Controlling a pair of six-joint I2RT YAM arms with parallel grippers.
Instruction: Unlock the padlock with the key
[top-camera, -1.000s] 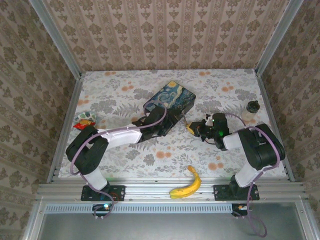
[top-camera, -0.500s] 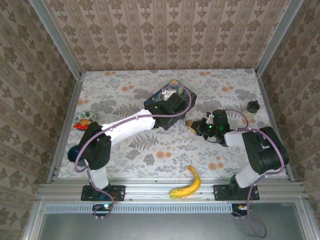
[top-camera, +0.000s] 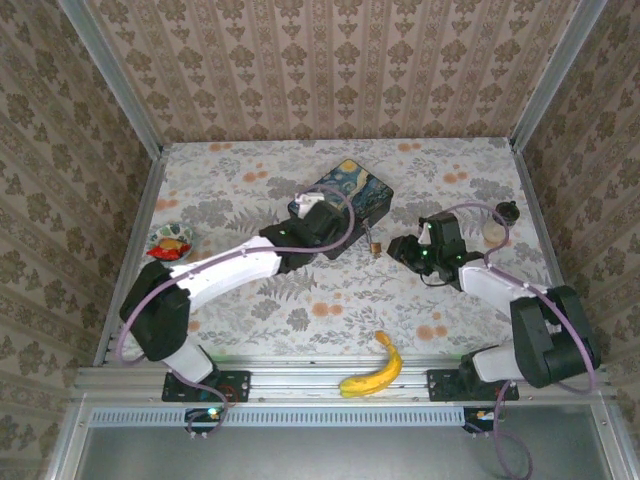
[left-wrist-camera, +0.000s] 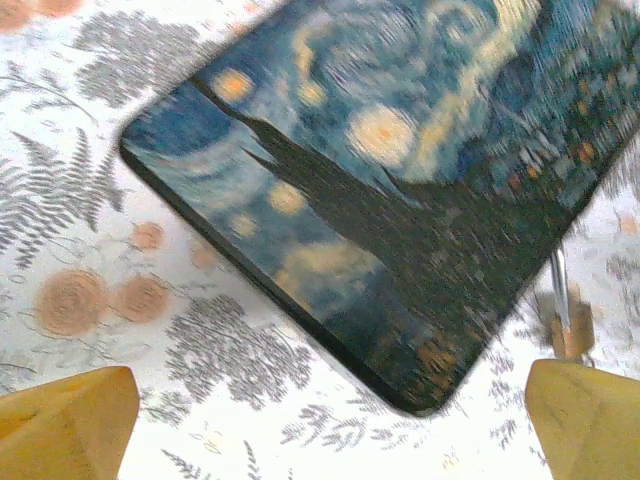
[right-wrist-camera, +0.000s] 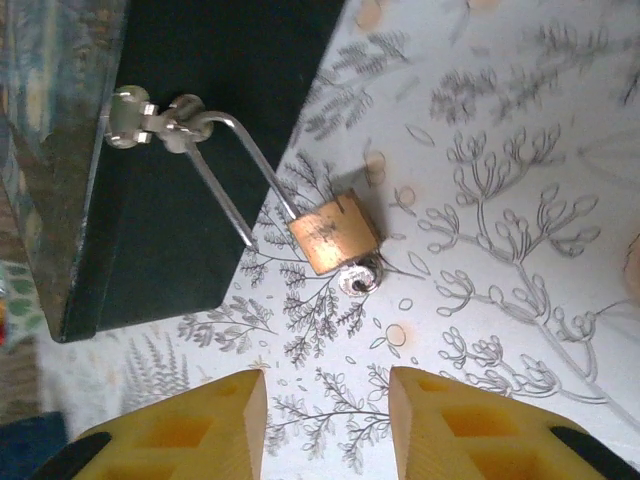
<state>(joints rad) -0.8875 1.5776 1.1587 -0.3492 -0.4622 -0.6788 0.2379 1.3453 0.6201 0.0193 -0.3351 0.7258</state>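
padlock (right-wrist-camera: 333, 233): centre frame, looped through tin (right-wrist-camera: 60, 150) hasp (right-wrist-camera: 150, 118) (body on counter (right-wrist-camera: 500, 150)) | left tool (left-wrist-camera: 325, 415): released, empty | right tool (right-wrist-camera: 327, 425): released, right of padlock

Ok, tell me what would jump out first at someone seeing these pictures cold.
The starry-night painted tin towards the far middle of the table stands out most, dark blue against the pale floral surface. Beside it a small brass padlock rests on the table, its shackle through a silvery hasp on the tin's side, with the open right end effector pointing at it. A yellow banana lies at the near edge between the arm bases.
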